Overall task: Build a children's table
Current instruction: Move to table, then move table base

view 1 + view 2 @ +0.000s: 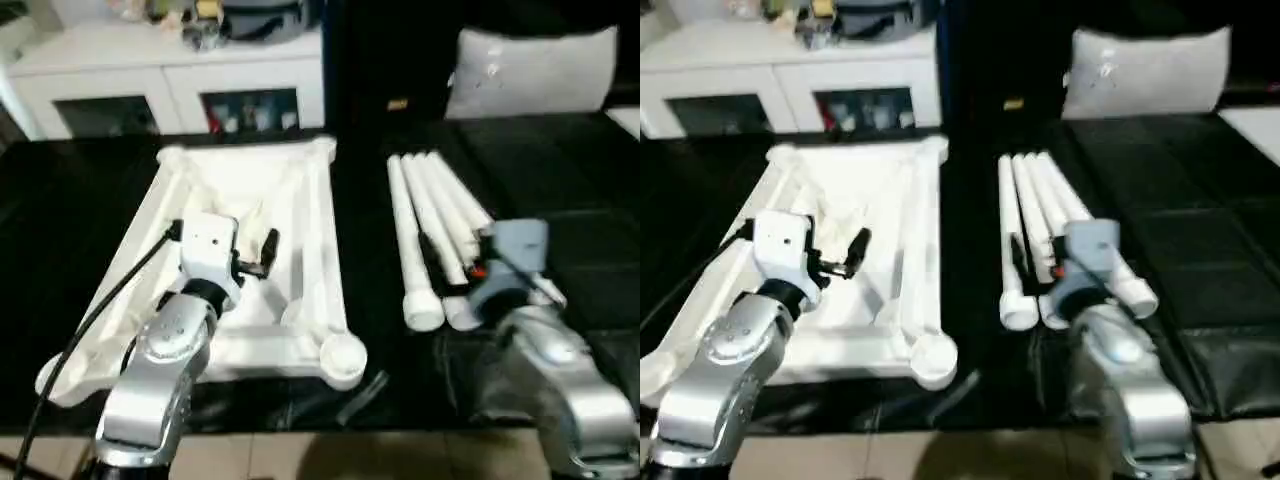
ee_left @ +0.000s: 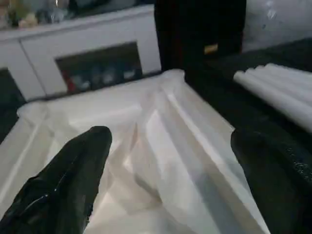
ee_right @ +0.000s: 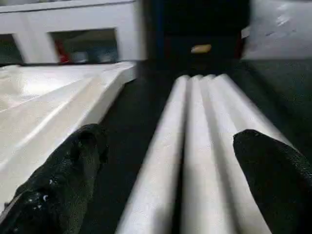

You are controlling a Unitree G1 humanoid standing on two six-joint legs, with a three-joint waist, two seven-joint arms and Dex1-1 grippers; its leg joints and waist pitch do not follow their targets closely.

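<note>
Lying under right gripper [image 3: 165, 161]: table legs [image 3: 204, 146]

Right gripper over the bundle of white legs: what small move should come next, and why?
Probably lower the right gripper and close on one leg. Its fingers stand wide open above the four white legs, which lie loose side by side on the black worktable. The table top lies underside up, its corner sockets empty.

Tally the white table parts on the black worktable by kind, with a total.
Table top, lying underside up: 1
Legs, side by side to its right: 4
Total: 5
</note>
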